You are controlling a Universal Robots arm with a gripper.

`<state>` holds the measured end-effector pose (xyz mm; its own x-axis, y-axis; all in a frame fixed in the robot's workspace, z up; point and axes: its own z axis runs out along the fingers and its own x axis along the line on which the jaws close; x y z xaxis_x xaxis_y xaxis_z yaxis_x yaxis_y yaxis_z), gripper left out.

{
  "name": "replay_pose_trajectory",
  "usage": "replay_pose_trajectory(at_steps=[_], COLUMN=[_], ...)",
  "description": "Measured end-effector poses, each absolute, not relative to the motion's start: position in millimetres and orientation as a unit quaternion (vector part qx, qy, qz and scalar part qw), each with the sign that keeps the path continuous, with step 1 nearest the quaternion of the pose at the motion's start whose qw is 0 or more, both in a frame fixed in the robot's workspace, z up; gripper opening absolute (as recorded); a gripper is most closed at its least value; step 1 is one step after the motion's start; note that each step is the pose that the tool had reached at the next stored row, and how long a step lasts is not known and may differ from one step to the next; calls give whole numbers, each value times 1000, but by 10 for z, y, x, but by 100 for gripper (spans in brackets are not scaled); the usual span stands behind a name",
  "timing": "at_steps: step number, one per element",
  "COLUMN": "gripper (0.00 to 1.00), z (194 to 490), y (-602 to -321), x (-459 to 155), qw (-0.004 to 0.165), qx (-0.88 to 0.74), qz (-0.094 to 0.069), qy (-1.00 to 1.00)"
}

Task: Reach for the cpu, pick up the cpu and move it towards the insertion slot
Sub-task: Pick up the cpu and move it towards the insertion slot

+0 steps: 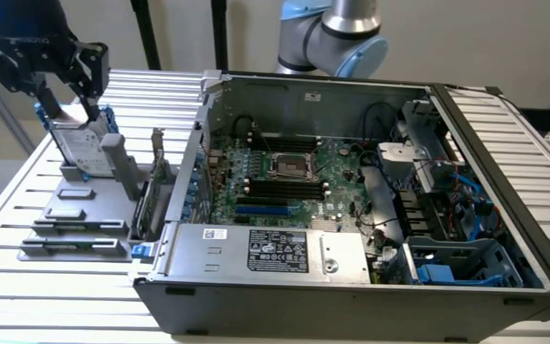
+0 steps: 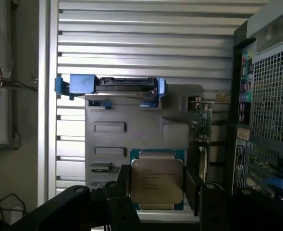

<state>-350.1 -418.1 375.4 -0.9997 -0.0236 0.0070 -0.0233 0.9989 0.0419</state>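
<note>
The cpu (image 2: 155,180), a flat square chip with a silver face and green edges, sits between my gripper's (image 2: 158,188) two dark fingers (image 2: 123,185), which press on its two sides. In the exterior view my gripper (image 1: 72,107) hangs at the far left, raised over the grey holder block (image 1: 74,215) and just above the upright hard drive (image 1: 76,147). The insertion slot (image 1: 289,166), a square socket with a shiny frame, lies on the green motherboard (image 1: 344,172) inside the open computer case, well off to the exterior view's right of the gripper.
The hard drive (image 2: 115,85) with its blue frame stands in the holder block (image 2: 107,139). An expansion card (image 1: 157,179) stands between the block and the case wall (image 1: 198,143). Black memory slots (image 1: 285,190), cables and a power supply (image 1: 275,251) crowd the case.
</note>
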Motion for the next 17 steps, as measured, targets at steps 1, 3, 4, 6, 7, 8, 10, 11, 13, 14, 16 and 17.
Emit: replay_pose_trajectory(at_steps=[1, 3, 4, 6, 7, 8, 10, 11, 13, 14, 16, 17], gripper=[55, 55, 55, 55, 55, 55, 55, 55, 55, 55, 55, 55], z=[3769, 3784, 3789, 3798, 3803, 3806, 3815, 3818, 3827, 3831, 3838, 3841], y=[-4181, -4181, -4181, -4181, -4181, -4181, -4181, -4181, -4181, -4181, -4181, -4181], x=[-3456, -3367, -3322, -3228, -3182, -3138, -3048, -3003, -2913, -2864, -2775, -2730], qw=[4, 4, 4, 4, 4, 4, 4, 4, 4, 4, 4, 4], qx=[12, 12, 12, 12, 12, 12, 12, 12, 12, 12, 12, 12], qz=[-22, -25, -26, -29, -30, -31, -34, -35, -37, -38, -40, -40], qy=[-1000, -1000, -1000, -1000, -999, -999, -999, -999, -999, -999, -999, -999])
